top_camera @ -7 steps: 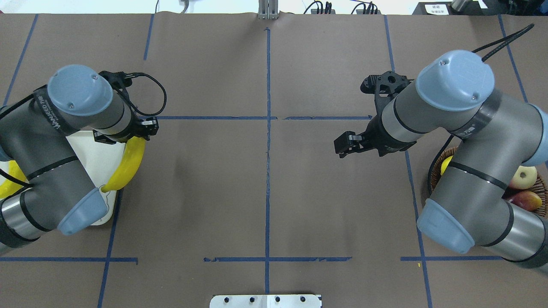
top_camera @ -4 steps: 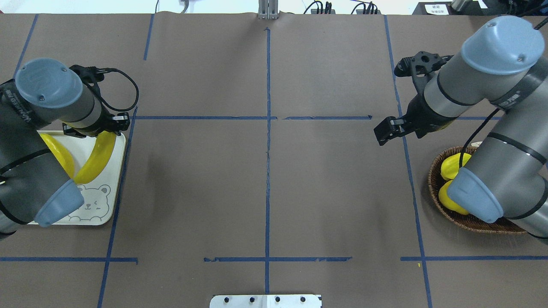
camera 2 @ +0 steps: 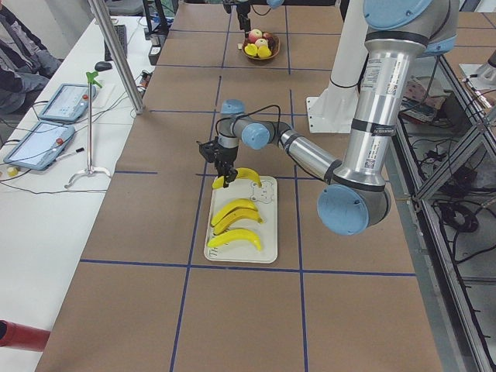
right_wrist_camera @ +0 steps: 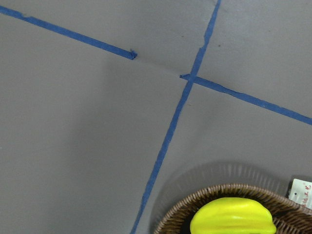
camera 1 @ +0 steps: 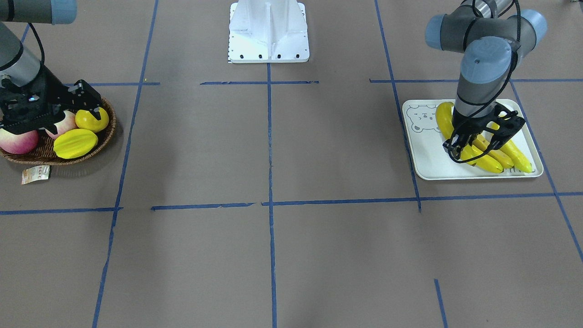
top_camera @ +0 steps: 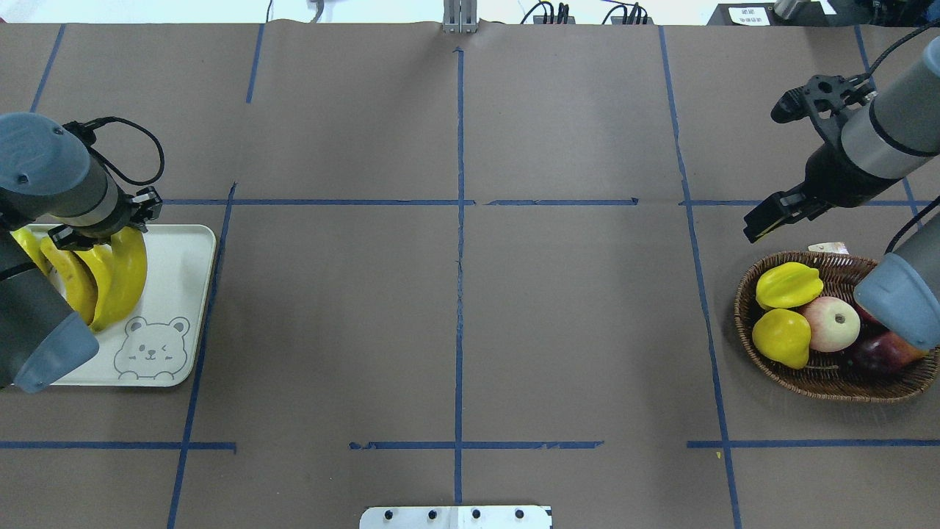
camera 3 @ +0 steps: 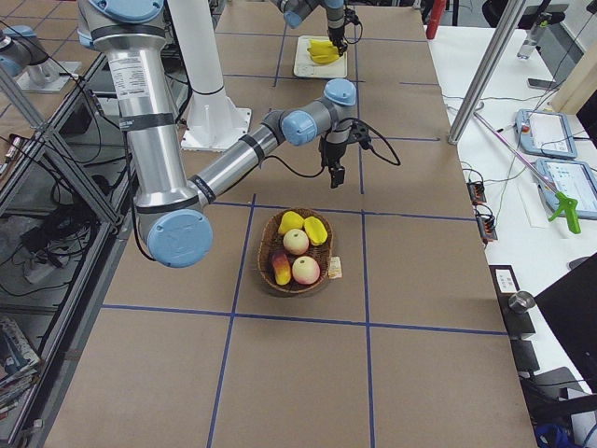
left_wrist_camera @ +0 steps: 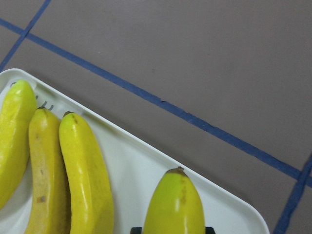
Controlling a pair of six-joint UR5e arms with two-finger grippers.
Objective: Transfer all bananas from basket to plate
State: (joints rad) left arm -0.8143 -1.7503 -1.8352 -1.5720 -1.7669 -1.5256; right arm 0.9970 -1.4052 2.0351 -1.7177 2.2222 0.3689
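Observation:
Over the cream plate (top_camera: pixel 183 250) (camera 1: pixel 423 150) my left gripper (top_camera: pixel 117 224) (camera 1: pixel 471 143) is shut on one end of a yellow banana (top_camera: pixel 131 279) (left_wrist_camera: pixel 173 204) (camera 2: pixel 242 176). That banana hangs just above the tray, next to three bananas (top_camera: pixel 73 283) (camera 1: pixel 501 157) (left_wrist_camera: pixel 83 170) lying side by side on it. At the far right, the wicker basket (top_camera: pixel 742 312) (camera 1: pixel 54 160) holds no banana that I can see. My right gripper (top_camera: pixel 760 220) (camera 1: pixel 91 105) hovers open and empty by the basket's far left rim.
The basket holds a starfruit (top_camera: pixel 789 285), another yellow fruit, two apples (top_camera: pixel 830 323) and a red fruit (top_camera: pixel 881 353). Its paper tag (camera 1: pixel 35 174) lies on the table beside it. Blue tape lines cross the brown table. A person sits by tablets in the exterior left view.
My left arm swung further left with the banana, bringing it beside the three on the plate. My right arm drew back to the right, uncovering the basket.

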